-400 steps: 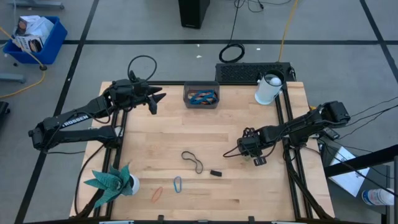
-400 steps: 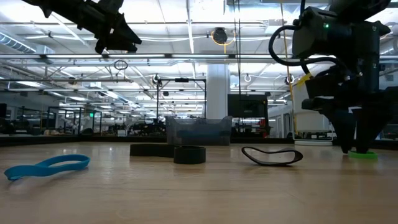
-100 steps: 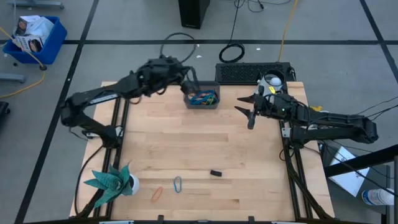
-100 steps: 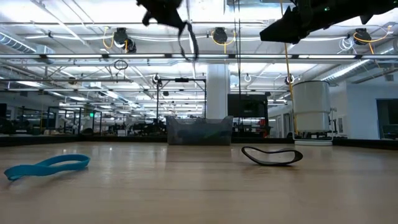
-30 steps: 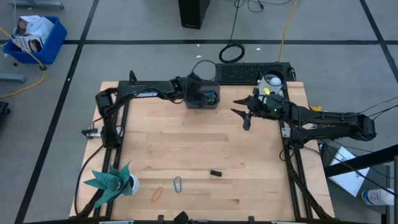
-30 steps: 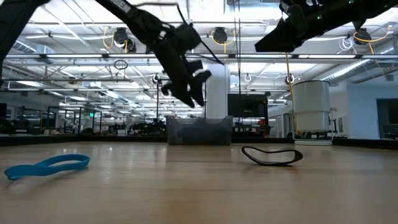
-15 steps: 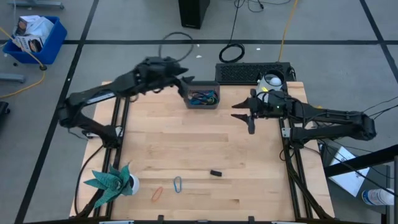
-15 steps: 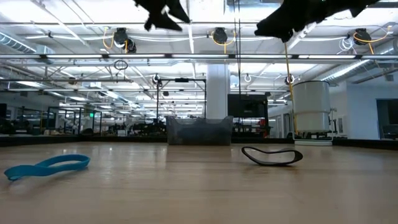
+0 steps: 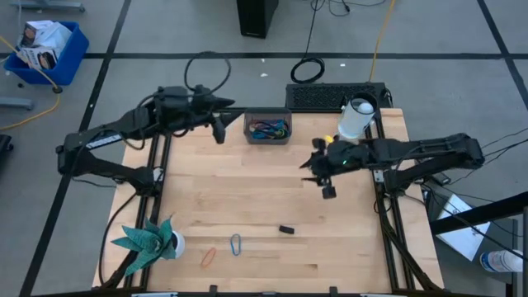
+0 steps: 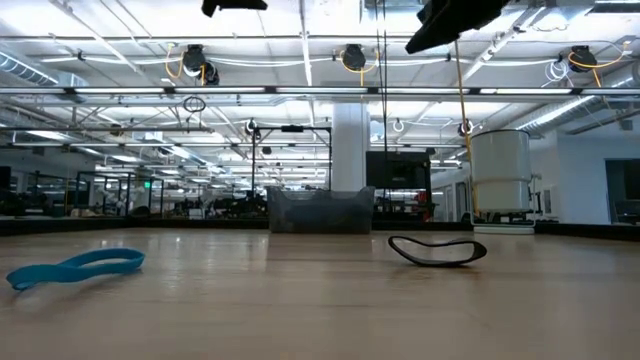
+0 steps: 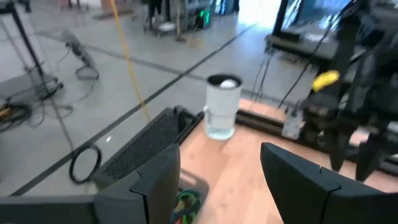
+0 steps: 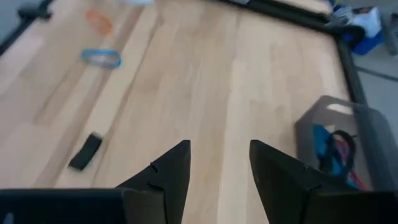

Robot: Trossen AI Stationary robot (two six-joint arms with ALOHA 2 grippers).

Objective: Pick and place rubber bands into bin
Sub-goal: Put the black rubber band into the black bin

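Observation:
The bin [image 9: 267, 129] stands at the table's far edge with several coloured rubber bands [image 9: 269, 128] inside; it also shows in the right wrist view [image 12: 346, 148]. A blue band [image 9: 236, 244] and an orange band [image 9: 208, 257] lie flat near the front edge. The low view shows a black loop [image 10: 437, 250] on the table. My left gripper [image 9: 217, 125] hangs open in the air just left of the bin, nothing between its fingers [image 11: 160, 180]. My right gripper [image 9: 318, 176] is open and raised above bare wood right of the table's middle, slanting down; its fingers [image 12: 170, 167] are bare.
A small black band [image 9: 286, 229] lies near the front. A potted green plant [image 9: 149, 239] stands at the front left corner, a white cup [image 9: 356, 118] at the far right, and a black mat [image 9: 334, 96] behind the table. Bare wood fills the table's middle.
My left gripper has risen from just above the bin and drawn back toward the table's left edge, tipping up closer to level. My right gripper has moved toward the near edge and the table's middle and tipped further downward. The bands on the table have stayed put.

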